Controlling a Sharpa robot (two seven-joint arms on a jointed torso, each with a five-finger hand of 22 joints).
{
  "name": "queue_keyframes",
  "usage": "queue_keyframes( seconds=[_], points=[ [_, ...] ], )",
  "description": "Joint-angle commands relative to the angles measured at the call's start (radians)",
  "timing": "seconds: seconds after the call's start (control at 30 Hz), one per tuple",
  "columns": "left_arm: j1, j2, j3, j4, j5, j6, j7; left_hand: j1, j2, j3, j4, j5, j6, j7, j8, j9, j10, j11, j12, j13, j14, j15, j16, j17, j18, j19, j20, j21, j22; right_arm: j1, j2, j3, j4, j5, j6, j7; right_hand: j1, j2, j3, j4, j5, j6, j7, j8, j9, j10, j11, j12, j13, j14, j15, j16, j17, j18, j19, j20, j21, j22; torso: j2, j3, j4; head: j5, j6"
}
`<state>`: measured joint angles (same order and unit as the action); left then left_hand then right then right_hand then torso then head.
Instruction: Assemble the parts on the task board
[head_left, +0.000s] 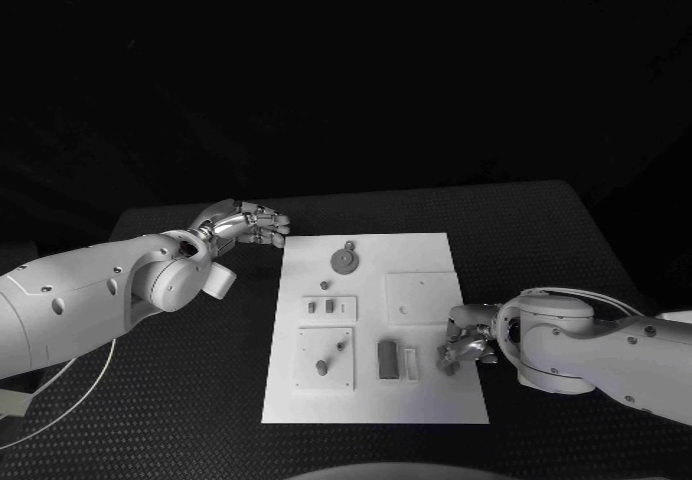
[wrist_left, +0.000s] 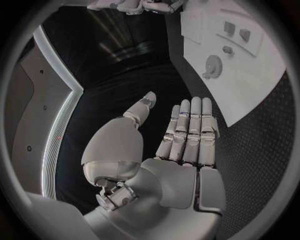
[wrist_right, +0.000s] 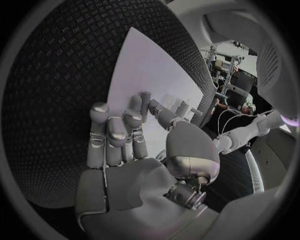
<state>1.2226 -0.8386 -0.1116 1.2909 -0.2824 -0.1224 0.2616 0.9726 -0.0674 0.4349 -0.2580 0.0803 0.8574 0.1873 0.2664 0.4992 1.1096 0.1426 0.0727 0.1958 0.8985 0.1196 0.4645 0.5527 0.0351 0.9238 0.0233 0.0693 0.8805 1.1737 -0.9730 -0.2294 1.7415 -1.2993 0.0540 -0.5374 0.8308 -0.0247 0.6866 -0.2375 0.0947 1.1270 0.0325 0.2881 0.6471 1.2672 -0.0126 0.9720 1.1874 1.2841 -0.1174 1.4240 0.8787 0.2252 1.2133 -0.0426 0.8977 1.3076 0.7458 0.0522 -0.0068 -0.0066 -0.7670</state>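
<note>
Right hand (head_left: 464, 340) hovers with fingers curled, gripping nothing, beside the board (head_left: 433, 400); dark block (head_left: 388, 359) just ahead. Approach slowly, pinch squarely. Left hand (head_left: 245, 222) open, idle.

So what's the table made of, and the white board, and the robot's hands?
The table looks like black rubber or textured matting: a fine bumpy weave, no shine. The task board looks like smooth, matt white plastic, flat and thin, though painted metal is possible. The left hand and right hand look like silver metal or metallic-coated plastic, with a soft sheen.
</note>
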Motion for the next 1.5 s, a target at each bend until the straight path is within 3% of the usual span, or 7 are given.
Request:
queue_keyframes(
  seconds=[0.03, 0.43, 0.77, 1.5],
  points=[
    [0.001, 0.001, 0.000, 0.003, 0.004, 0.013, 0.007, -0.006, 0.001, 0.004, 0.003, -0.005, 0.000, -0.005, 0.005, -0.001, 0.007, 0.003, -0.002, -0.001, 0.003, 0.004, -0.007, 0.002, 0.011, -0.008, 0.001, 0.001, -0.001, -0.005, 0.001, -0.005, 0.002, 0.044, -0.059, -0.003, 0.040, 0.048, 0.059, -0.055, 0.001, -0.093, 0.065, -0.084, -0.003, 0.008, -0.001, 0.001, 0.001, 0.005, 0.000, 0.004, 0.002, 0.037, 0.005, 0.001, 0.003, 0.020, -0.001, 0.0005, -0.0004, 0.001, 0.000],
    [0.001, 0.000, 0.000, 0.002, 0.004, 0.014, 0.007, -0.006, 0.001, 0.005, 0.003, -0.005, 0.000, -0.005, 0.006, -0.001, 0.007, 0.003, -0.002, -0.001, 0.003, 0.004, -0.007, 0.003, 0.011, -0.008, 0.001, 0.001, -0.001, -0.005, 0.006, -0.005, 0.015, 0.161, -0.098, 0.007, 0.038, 0.047, 0.061, -0.055, 0.001, -0.091, 0.064, -0.084, -0.003, 0.009, -0.002, 0.002, 0.001, 0.005, 0.000, 0.004, 0.002, 0.037, 0.006, 0.000, 0.004, 0.020, 0.000, -0.0002, -0.0001, 0.002, -0.003],
    [0.001, 0.000, 0.000, 0.003, 0.004, 0.018, 0.006, -0.005, 0.000, 0.005, 0.002, -0.005, 0.000, -0.005, 0.006, -0.002, 0.007, 0.003, -0.002, -0.001, 0.003, 0.004, -0.008, 0.004, 0.011, -0.008, 0.001, 0.001, -0.001, -0.005, 0.017, -0.005, 0.020, 0.233, -0.101, 0.012, 0.038, 0.048, 0.062, -0.055, 0.001, -0.091, 0.064, -0.084, -0.004, 0.009, -0.002, 0.002, 0.001, 0.005, -0.001, 0.005, 0.002, 0.037, 0.006, 0.000, 0.004, 0.020, 0.000, -0.0007, -0.0006, 0.003, -0.007],
    [0.001, -0.001, 0.000, 0.003, 0.003, 0.019, 0.005, -0.005, 0.000, 0.005, 0.002, -0.005, 0.000, -0.005, 0.006, -0.002, 0.007, 0.003, -0.002, -0.002, 0.003, 0.004, -0.010, 0.006, 0.011, -0.008, 0.001, 0.001, -0.001, -0.005, 0.036, -0.005, 0.026, 0.251, -0.111, 0.036, 0.036, 0.049, 0.064, -0.056, 0.001, -0.091, 0.064, -0.084, -0.005, 0.010, -0.003, 0.002, 0.001, 0.005, -0.001, 0.005, 0.002, 0.037, 0.007, -0.001, 0.004, 0.019, 0.000, -0.0002, 0.0000, 0.005, -0.008]
  ],
)
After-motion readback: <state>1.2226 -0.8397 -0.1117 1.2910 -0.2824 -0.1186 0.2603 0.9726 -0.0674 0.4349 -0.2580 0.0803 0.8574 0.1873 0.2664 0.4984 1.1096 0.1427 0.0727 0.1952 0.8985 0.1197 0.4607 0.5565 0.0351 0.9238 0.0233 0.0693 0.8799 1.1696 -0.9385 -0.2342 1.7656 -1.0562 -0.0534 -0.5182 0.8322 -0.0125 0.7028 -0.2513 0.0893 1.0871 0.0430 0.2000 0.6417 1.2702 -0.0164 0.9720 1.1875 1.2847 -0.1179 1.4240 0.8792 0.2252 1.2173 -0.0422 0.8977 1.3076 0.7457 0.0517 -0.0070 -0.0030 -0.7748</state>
